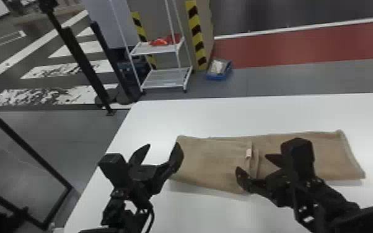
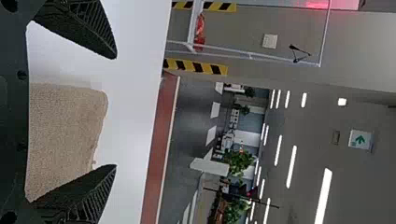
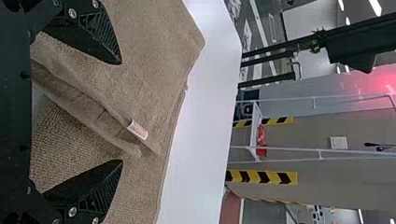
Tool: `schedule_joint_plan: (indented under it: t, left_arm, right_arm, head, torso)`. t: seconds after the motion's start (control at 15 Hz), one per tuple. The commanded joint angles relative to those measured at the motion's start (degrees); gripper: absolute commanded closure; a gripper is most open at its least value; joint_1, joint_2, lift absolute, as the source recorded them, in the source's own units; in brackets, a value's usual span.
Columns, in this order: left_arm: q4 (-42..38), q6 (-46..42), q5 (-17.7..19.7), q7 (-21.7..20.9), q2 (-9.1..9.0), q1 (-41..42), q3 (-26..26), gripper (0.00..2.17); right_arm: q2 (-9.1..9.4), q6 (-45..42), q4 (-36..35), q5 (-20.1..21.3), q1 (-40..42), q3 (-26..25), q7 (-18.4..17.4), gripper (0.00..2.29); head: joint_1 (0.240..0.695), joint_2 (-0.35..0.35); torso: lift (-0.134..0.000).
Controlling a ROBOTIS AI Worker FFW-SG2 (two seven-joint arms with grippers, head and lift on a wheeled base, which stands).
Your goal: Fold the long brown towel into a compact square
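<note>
While my left tool [image 1: 163,144] and right tool [image 1: 252,162] are wide open, empty, I should fold the towel [image 1: 210,161] evenly from three o'clock.

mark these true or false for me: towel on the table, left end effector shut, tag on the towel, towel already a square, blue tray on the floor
1. The towel lies on the table. True.
2. The left end effector is shut. False: it is open.
3. A pale tag shows on the towel. True.
4. The towel is a compact square. False: it is a long strip.
5. A blue tray sits on the floor. True.
</note>
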Motion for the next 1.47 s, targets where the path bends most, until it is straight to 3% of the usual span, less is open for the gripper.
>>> schedule_joint_plan:
  t: [0.0, 0.27, 0.6, 1.13, 1.33, 1.4]
  left_arm:
    - [1.6, -0.7, 0.3, 0.0, -0.24, -0.7, -0.4, 0.04]
    - [3.7, -1.1, 1.3, 0.0, -0.24, -2.1, -0.8, 0.06]
    - [5.4, -1.1, 1.7, -0.2, -0.24, -3.2, -1.0, 0.07]
    - [6.1, -1.1, 2.4, -0.2, -0.24, -3.2, -1.0, 0.07]
    - [6.3, -1.1, 2.6, -0.5, -0.24, -3.2, -1.0, 0.07]
    - [6.6, -1.1, 2.6, -0.5, -0.24, -3.2, -1.0, 0.07]
  right_arm:
    - [0.1, 0.4, 2.6, 0.5, -2.0, 1.1, 0.0, 0.14]
    - [0.1, 1.2, 6.6, 1.3, -4.6, 1.9, 0.7, 0.22]
    - [0.1, -0.2, 8.1, 1.1, -5.4, 2.6, 0.8, 0.5]
    - [0.1, -0.2, 7.2, 2.1, -5.7, 4.6, -0.1, 0.36]
    - [0.1, 1.1, 8.0, 2.4, -7.4, 4.9, 0.0, 0.4]
    - [0.1, 1.4, 8.4, 2.4, -7.9, 5.0, 0.1, 0.52]
  head:
    - [0.695, 0.35]
    - [0.695, 0.35]
    - [0.695, 0.35]
    - [0.695, 0.35]
    - [0.695, 0.35]
    - [0.695, 0.35]
  torso:
    - [-0.126]
    - [-0.126]
    - [-0.126]
    - [-0.126]
    - [-0.126]
    - [-0.126]
